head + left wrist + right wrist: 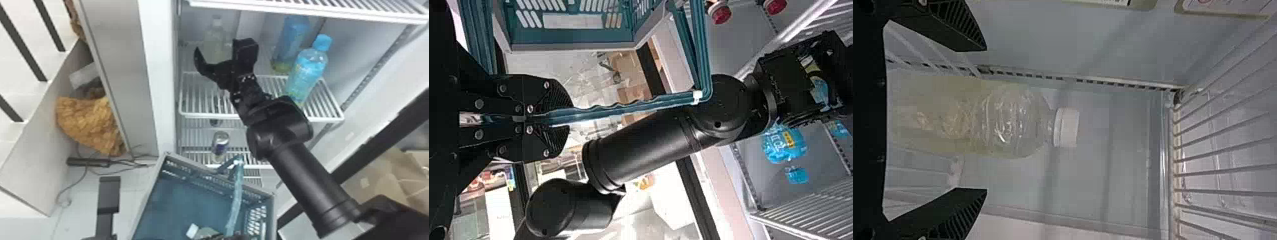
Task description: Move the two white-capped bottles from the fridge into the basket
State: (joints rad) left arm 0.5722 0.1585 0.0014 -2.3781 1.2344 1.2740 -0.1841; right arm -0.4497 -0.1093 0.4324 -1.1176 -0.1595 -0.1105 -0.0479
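Bottle point(1013, 120) stands before right gripper point(221, 44), fingers apart; left gripper point(235, 237) clamps basket handle point(644, 106)

A blue-capped bottle point(308, 71) stands near another bluish bottle point(291, 40), and one can point(221, 142) is lower. A golden-brown bundle point(87, 123) lies near a black power strip point(87, 161).

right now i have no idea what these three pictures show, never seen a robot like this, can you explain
This is a two-armed robot at a fridge. The head view looks forward and down from its head; the other two come from cameras on its wrists and are turned sideways. The left end effector grips the handle of a teal basket with a white-capped bottle inside. The right end effector is open and empty in the fridge, facing another white-capped bottle. Two blue bottles and a can are also in there.
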